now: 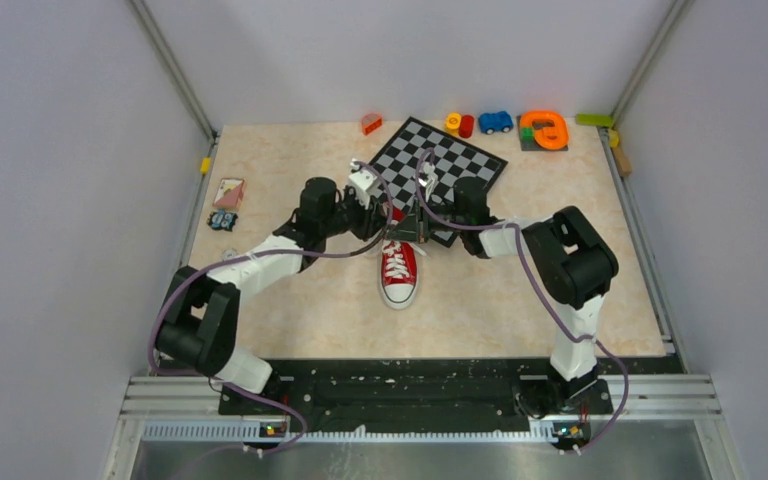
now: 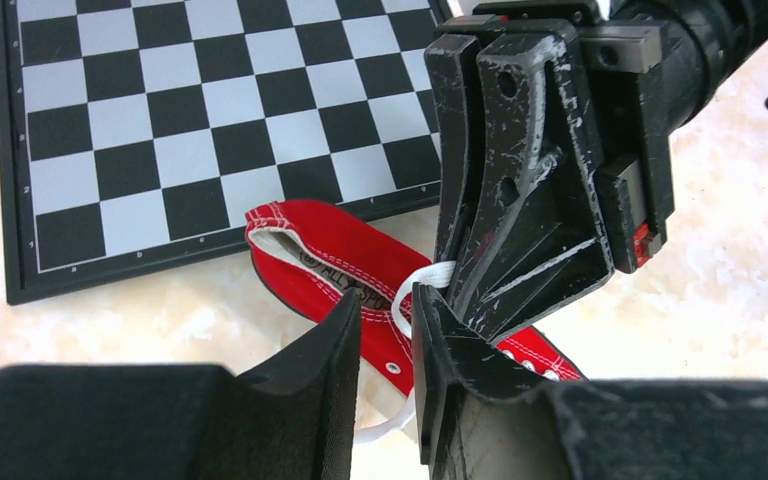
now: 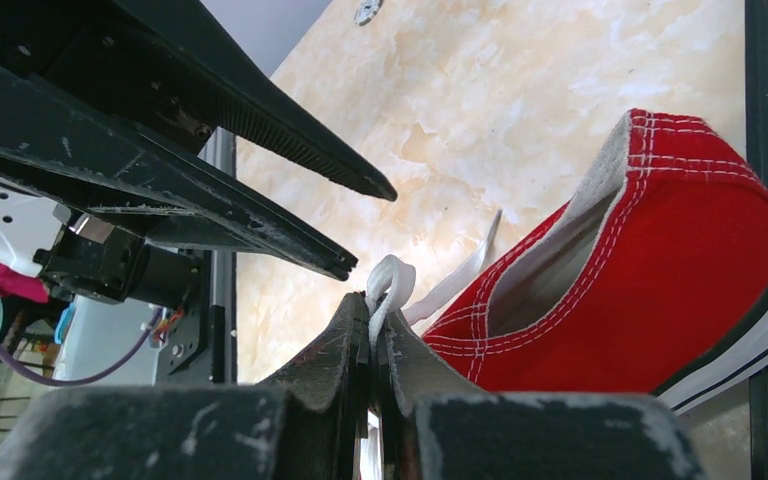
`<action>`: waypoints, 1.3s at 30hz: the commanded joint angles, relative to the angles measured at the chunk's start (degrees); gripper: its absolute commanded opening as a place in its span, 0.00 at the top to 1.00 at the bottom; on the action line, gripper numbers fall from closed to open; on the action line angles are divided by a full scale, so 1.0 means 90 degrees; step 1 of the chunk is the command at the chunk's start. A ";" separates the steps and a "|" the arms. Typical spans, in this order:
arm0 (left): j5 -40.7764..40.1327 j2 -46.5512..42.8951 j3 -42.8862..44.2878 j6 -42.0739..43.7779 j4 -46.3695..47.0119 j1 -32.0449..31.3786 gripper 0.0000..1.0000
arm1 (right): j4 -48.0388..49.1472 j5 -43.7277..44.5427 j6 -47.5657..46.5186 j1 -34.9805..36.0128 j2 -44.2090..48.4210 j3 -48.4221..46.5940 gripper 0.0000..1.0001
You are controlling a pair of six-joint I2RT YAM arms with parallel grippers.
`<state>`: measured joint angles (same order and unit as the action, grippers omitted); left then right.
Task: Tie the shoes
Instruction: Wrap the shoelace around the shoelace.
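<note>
L tool (image 1: 386,223), R tool (image 1: 416,228) meet at shoe (image 1: 399,274) heel.

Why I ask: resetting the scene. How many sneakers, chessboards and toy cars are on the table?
Red sneaker: 1
Chessboard: 1
Blue toy car: 1
Total: 3

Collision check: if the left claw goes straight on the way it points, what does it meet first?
Probably the white lace loop pinched in the right claw, with that claw itself right behind. Depth ahead of the left claw is unclear.
</note>
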<state>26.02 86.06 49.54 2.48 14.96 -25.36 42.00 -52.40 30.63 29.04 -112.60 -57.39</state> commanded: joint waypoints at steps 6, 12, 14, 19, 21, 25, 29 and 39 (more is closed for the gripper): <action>0.0859 0.0425 0.0628 0.0143 -0.0492 0.0067 0.75 | 0.0148 -0.0144 -0.0220 0.0097 0.0309 -0.0020 1.00; 0.0332 0.0455 0.0716 0.0113 -0.0777 0.0070 0.75 | 0.0141 -0.0153 -0.0231 0.0104 0.0296 -0.0025 1.00; 0.0187 0.0406 0.0691 0.0068 -0.0767 0.0067 0.75 | 0.0134 -0.0154 -0.0231 0.0112 0.0297 -0.0030 1.00; 0.0230 0.0416 0.0731 0.0020 -0.0841 0.0067 0.92 | 0.0120 -0.0164 -0.0250 0.0115 0.0304 -0.0040 1.00; 0.0229 0.0476 0.0815 0.0052 -0.0998 0.0072 1.00 | 0.0089 -0.0148 -0.0268 0.0115 0.0316 -0.0033 1.00; 0.0226 0.0466 0.0843 0.0067 -0.1203 0.0067 1.00 | 0.0051 -0.0094 -0.0280 0.0115 0.0324 -0.0049 1.00; 0.0221 0.0365 0.0705 -0.0015 -0.1136 0.0074 1.00 | -0.0067 0.0020 -0.0314 0.0114 0.0350 -0.0053 0.92; 0.0190 0.0368 0.0688 -0.0119 -0.1122 0.0071 1.00 | -0.0536 0.0396 -0.0551 0.0099 0.0439 -0.0052 0.76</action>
<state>28.34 90.28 55.18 2.35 4.49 -24.99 38.24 -50.63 28.45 29.15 -112.42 -57.39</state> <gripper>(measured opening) 0.007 0.220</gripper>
